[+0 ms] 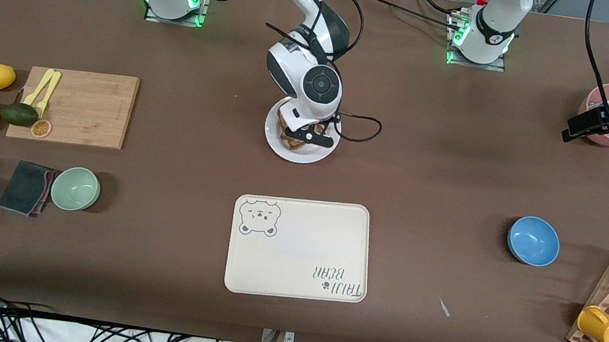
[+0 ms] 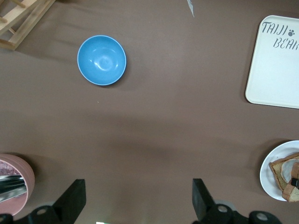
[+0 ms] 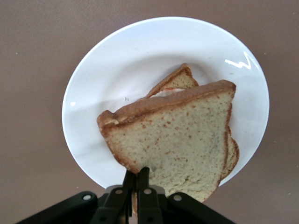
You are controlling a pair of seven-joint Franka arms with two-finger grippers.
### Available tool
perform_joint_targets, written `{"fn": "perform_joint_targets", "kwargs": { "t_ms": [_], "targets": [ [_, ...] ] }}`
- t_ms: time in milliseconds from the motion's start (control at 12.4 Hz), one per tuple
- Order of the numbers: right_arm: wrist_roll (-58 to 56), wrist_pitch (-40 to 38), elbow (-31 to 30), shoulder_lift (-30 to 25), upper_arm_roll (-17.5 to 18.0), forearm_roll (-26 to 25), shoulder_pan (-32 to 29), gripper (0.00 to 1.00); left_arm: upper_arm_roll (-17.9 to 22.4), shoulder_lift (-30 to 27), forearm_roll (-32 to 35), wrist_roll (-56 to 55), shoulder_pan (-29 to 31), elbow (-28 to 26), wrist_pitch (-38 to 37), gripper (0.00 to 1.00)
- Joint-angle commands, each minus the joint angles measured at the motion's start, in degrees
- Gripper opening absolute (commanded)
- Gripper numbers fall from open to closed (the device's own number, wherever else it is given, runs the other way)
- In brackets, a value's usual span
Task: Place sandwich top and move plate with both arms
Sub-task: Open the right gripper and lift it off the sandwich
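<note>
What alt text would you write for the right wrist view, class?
The right gripper, its black jaws shut on the speckled light brown sandwich top, holds it over another bread slice on the round glossy white plate, which sits on the brown table.

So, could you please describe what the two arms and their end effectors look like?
Both arms are white, rounded and jointed, with black bands and loose black cables. Their bases glow green, each with a small red cap above. The right arm carries a round black disc near its wrist. The right end effector and the left end effector are black pincers with flat fingers on black brackets. No sleeves show.
</note>
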Motion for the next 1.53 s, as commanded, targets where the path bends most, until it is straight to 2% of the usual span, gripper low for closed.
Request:
{"fn": "perform_joint_targets", "kwargs": {
  "t_ms": [0,80,161,241,402,723,884,1125,1286,1446],
  "targets": [
    [-0.28,-1.42,2.09,0.94,0.37,-0.77,0.2,0.19,-0.45,1.67,0.74,-1.45,-0.18,1.64,-1.26,1.0],
    [-0.02,-1.42,2.09,0.94,0.28,-0.69,0.03,0.52,-0.71,1.76,0.74,-1.45,-0.36,1.64,-1.26,1.0],
    [0.07,-1.42,2.09,0.68,0.28,-0.68,-0.15,0.73,-0.8,1.85,0.83,-1.19,-0.45,1.64,-1.26,1.0],
    [-0.19,-2.21,2.09,0.07,0.02,-0.86,-0.67,0.86,-0.89,1.85,0.91,-1.01,-0.45,1.64,-1.26,1.0],
    [0.34,-3.35,1.57,-2.91,-0.68,-0.95,-2.87,0.99,-0.89,1.76,0.92,-1.09,-0.45,0.94,-1.26,1.0],
    [-4.13,-6.17,0.77,-9.15,-9.45,-0.86,-3.23,0.99,-1.07,2.02,0.74,-0.92,-0.45,-0.21,-1.0,1.0],
    [-10.95,-10.54,0.51,-11.61,-16.73,-0.69,-3.31,0.99,-1.07,2.81,-1.61,-1.01,-0.19,-0.21,0.05,1.0],
    [-20.65,-16.01,0.51,-14.69,-26.76,-0.42,-3.23,0.99,-1.15,2.38,-3.92,-1.36,-0.45,-3.71,2.33,1.0],
    [-21.11,-17.15,0.51,-16.27,-29.59,-0.33,-3.23,0.99,-2.29,1.85,-4.96,-1.71,-0.54,-6.09,4.8,1.0],
    [-21.02,-17.16,0.42,-18.47,-30.83,0.36,-3.57,1.0,-3.69,1.33,-5.15,-2.59,-0.54,-8.89,6.99,1.0]
  ]
}}
